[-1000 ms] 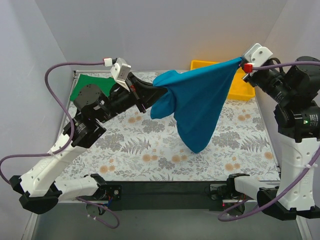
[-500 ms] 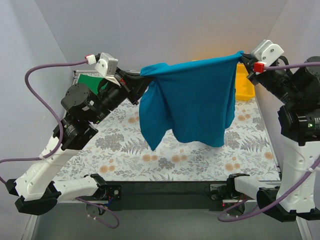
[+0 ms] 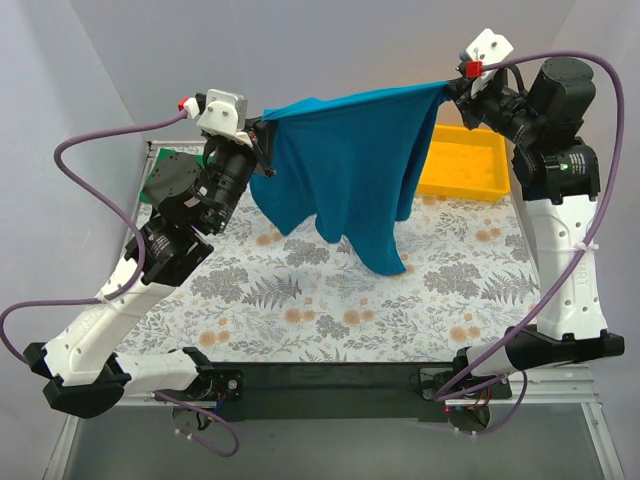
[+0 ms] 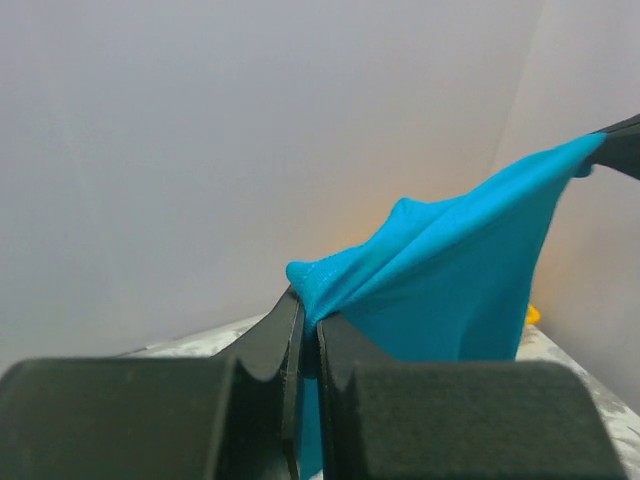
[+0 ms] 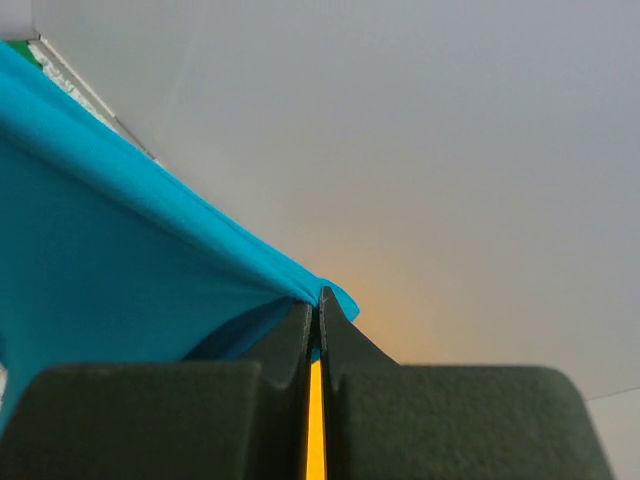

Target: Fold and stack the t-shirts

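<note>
The teal-blue t-shirt (image 3: pixel 355 170) hangs in the air, stretched between both arms high over the back of the table. My left gripper (image 3: pixel 262 128) is shut on its left top corner (image 4: pixel 318 280). My right gripper (image 3: pixel 452 90) is shut on its right top corner (image 5: pixel 325 292). The cloth drapes down to a point just above the patterned table cover (image 3: pixel 300 300). The green t-shirt (image 3: pixel 152 185) lies at the back left, mostly hidden behind my left arm.
A yellow tray (image 3: pixel 465 165) stands at the back right, under my right arm. White walls close in the back and both sides. A black strip (image 3: pixel 330 385) runs along the table's near edge between the arm bases.
Both grippers have moved back and to the left with the teal-blue t-shirt. The right arm swung back and to the left, uncovering the yellow tray. The shirt's lower edge still hangs clear of the table.
</note>
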You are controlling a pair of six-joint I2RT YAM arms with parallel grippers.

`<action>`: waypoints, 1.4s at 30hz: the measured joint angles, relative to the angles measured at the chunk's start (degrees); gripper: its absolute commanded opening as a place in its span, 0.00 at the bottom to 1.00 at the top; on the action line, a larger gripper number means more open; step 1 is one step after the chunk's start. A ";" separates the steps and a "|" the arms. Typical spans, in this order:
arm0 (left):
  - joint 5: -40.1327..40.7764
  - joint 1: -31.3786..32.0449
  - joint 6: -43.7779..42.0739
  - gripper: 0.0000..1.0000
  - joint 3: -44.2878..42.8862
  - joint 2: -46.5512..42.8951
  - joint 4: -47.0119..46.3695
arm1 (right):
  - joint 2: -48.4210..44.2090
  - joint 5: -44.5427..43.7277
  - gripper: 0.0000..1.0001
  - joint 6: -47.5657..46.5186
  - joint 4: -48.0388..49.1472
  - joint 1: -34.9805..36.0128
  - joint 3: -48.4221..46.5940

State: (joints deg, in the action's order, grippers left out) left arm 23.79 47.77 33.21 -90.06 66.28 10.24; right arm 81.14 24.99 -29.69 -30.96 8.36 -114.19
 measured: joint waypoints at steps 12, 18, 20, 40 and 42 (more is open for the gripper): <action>1.51 0.04 -4.74 0.00 -5.70 0.59 -3.89 | -6.12 3.58 0.01 -3.98 3.06 0.13 -3.30; 0.79 0.04 -4.87 0.00 -5.62 -0.33 -4.37 | -7.74 7.39 0.01 -4.59 3.06 0.11 -3.48; 0.74 0.04 -4.87 0.00 -4.72 -1.07 -5.05 | -7.93 8.61 0.01 -4.35 3.10 0.11 -2.80; -6.62 -12.15 -0.74 0.00 -14.86 13.07 -5.88 | 5.95 -4.22 0.01 -3.54 8.00 3.93 -7.41; -8.83 -12.04 -0.09 0.00 -14.86 11.15 -5.31 | 1.79 -3.82 0.01 -4.31 9.29 3.93 -3.76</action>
State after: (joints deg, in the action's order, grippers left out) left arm 14.96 35.73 33.12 -104.92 77.43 4.93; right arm 82.94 21.17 -34.00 -21.67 12.29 -117.95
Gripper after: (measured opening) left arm 0.022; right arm 0.028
